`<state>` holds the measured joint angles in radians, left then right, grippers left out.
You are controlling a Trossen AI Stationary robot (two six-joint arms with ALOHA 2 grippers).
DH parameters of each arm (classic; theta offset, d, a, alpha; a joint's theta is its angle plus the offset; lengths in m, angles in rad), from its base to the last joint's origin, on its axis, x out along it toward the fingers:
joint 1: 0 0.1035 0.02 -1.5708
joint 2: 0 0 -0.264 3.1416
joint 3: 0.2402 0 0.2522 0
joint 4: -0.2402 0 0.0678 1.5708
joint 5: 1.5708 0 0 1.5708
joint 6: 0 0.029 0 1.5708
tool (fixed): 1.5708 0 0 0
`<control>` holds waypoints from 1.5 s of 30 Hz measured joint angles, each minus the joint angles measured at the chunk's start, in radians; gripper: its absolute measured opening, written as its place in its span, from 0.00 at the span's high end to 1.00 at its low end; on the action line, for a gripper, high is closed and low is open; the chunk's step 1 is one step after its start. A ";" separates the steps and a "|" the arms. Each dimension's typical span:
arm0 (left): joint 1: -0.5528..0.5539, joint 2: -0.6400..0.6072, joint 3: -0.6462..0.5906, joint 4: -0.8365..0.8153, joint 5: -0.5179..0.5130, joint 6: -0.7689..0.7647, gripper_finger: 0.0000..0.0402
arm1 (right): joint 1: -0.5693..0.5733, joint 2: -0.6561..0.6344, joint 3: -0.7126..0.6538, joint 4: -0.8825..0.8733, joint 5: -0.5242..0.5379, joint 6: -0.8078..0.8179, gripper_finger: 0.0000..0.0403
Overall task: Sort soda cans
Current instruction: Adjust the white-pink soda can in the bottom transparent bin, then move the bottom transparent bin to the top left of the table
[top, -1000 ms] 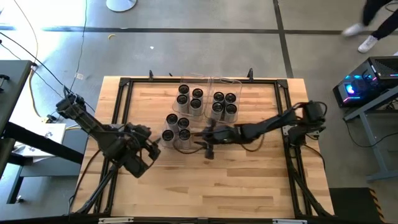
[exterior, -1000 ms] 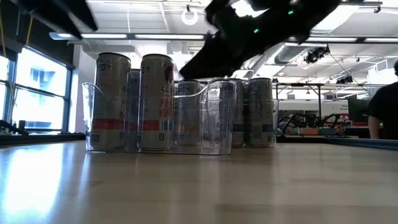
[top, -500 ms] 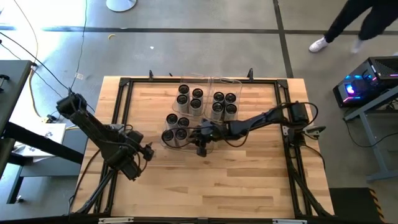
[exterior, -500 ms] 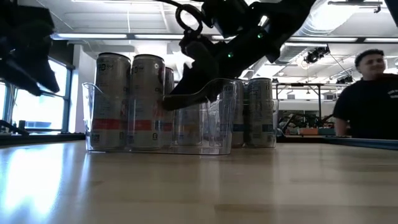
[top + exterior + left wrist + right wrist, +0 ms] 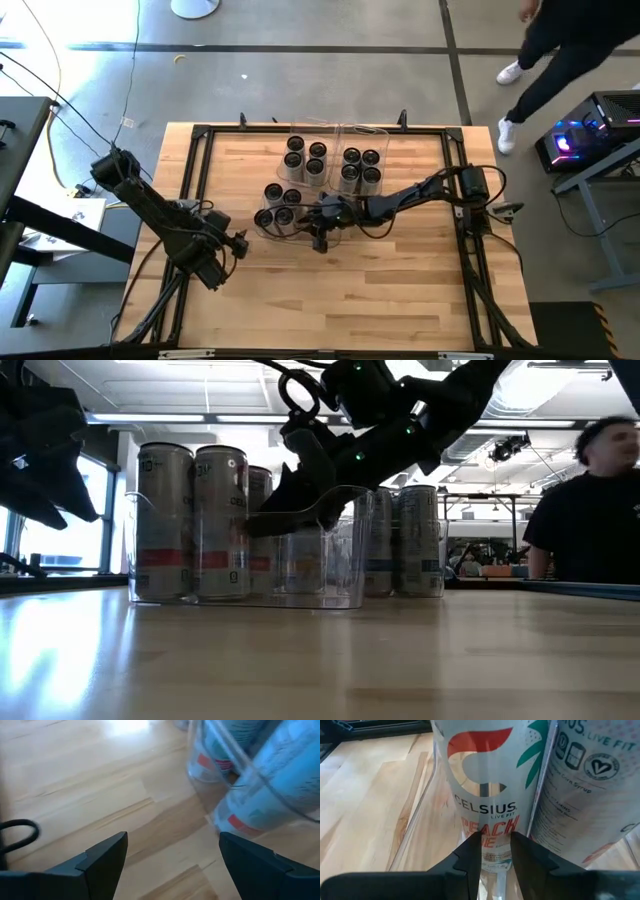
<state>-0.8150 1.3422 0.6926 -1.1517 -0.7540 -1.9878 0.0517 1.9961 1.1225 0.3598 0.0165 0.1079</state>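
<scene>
Arms reached in from both sides of the wooden table (image 5: 400,290). The right arm stretched long and low from the table's right edge toward its middle, its wrist bent so that the right claw (image 5: 318,212) reached past the nearest clear bin's right wall to the cans inside. In the right wrist view the two dark fingers (image 5: 469,854) stood close together with their tips up against a can inside the bin. It was a peach-labelled soda can (image 5: 481,790), with a second can (image 5: 585,780) just beside it. From table height the same claw came down from above and hooked over the bin's upper edge (image 5: 335,500), while the cans inside stood upright toward the bin's far side from the claw.

The left arm lay folded over the table's left part, its left claw (image 5: 235,243) released, fingers wide apart, hovering over bare wood just beside the near bin's left corner and touching nothing. Its wrist view showed a corner of the bin and can bottoms ahead of the spread fingers (image 5: 107,855).

Two more clear bins (image 5: 345,135) stood side by side at the table's far edge, each holding four soda cans (image 5: 305,160); the near bin held four as well (image 5: 277,203).

A person (image 5: 590,510) stood beyond the table's right side.
</scene>
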 joint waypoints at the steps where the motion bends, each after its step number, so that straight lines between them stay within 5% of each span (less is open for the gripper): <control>1: 0.000 0.000 0.000 0.012 -0.010 0.003 0.23 | 0.000 -0.002 0.000 0.001 -0.001 -0.004 0.76; 13: -0.018 0.054 0.000 0.112 -0.008 0.050 0.23 | 0.005 -0.094 -0.002 -0.180 0.013 -0.026 0.76; 20: -0.042 0.095 0.000 0.113 0.010 0.002 0.23 | 0.031 -0.248 -0.002 -0.442 0.171 -0.070 0.76; 28: -0.061 0.130 -0.034 0.152 0.024 -0.074 0.23 | 0.059 -0.426 -0.037 -0.703 0.227 -0.014 0.76; 37: -0.044 0.130 -0.211 0.524 -0.016 0.245 0.23 | 0.068 -0.436 -0.253 -0.675 0.305 0.299 0.76; 45: 0.019 0.130 -0.279 0.595 -0.217 0.415 0.23 | 0.064 -0.430 -0.380 -0.340 0.324 0.340 0.76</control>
<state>-0.7958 1.4723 0.4141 -0.5563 -0.9711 -1.5726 0.1158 1.5661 0.7420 0.0200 0.3409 0.4481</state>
